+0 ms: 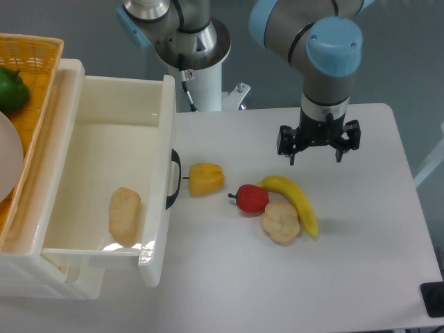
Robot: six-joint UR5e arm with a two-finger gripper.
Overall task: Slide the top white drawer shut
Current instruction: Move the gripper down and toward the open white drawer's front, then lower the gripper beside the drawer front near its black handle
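Note:
The top white drawer [158, 173] stands pulled far out of the white cabinet [41, 277] at the left, its black curved handle [173, 179] facing right. A pale bread roll [124, 214] lies inside it. My gripper [317, 157] hangs above the white table [361, 263] at the right, well apart from the handle, pointing down with its fingers spread open and nothing between them.
A yellow pepper [205, 178], a red pepper [252, 198], a banana [294, 200] and a bun [280, 221] lie between the drawer and my gripper. An orange wicker basket [35, 62] with a green pepper [12, 90] sits on the cabinet top.

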